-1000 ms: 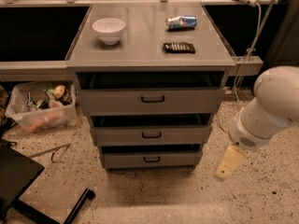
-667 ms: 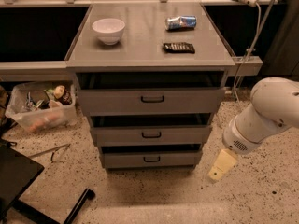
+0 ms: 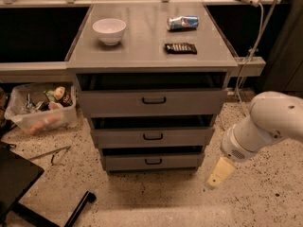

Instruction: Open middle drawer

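Note:
A grey cabinet with three stacked drawers stands in the middle of the camera view. The middle drawer (image 3: 152,137) has a grey front with a small black loop handle (image 3: 153,136) and is slightly out, like the top drawer (image 3: 152,101) and the bottom drawer (image 3: 152,162). My gripper (image 3: 219,172) hangs low at the right, below and to the right of the middle drawer, a hand's width off the cabinet's lower right corner. It touches nothing. My white arm (image 3: 270,124) fills the right edge.
On the cabinet top (image 3: 142,46) sit a white bowl (image 3: 109,30), a lying can (image 3: 182,22) and a dark flat remote-like object (image 3: 180,48). A clear bin of clutter (image 3: 40,108) stands on the floor at left. A black stand base (image 3: 19,181) is at the lower left. A cable (image 3: 251,46) hangs at right.
My arm and gripper have moved left, closer to the cabinet's lower right side. The drawers have not moved.

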Available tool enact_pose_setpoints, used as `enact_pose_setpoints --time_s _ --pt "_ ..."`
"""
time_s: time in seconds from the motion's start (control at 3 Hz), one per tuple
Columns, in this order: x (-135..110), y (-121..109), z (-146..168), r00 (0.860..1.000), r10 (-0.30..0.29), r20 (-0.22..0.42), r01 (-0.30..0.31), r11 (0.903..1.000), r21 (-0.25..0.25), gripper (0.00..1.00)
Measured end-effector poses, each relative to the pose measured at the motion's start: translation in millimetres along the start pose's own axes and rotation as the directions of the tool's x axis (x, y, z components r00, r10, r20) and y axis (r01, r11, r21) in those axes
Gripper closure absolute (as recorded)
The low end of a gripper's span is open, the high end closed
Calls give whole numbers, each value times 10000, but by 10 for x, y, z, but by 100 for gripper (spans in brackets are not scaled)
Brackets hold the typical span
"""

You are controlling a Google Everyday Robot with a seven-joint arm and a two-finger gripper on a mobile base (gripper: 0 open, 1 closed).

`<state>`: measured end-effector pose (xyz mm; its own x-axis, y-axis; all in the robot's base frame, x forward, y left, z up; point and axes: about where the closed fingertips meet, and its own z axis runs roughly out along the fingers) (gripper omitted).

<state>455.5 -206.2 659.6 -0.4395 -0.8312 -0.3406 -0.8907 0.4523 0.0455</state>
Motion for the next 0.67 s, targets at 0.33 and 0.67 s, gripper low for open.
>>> enact_pose_setpoints --time_s 0.33,0.67 --pt "-11 -173 572 9899 -1324 507 1361 9875 -795 0" --pt "-114 -317 1152 9622 -2351 1371 2551 9548 -1527 0"
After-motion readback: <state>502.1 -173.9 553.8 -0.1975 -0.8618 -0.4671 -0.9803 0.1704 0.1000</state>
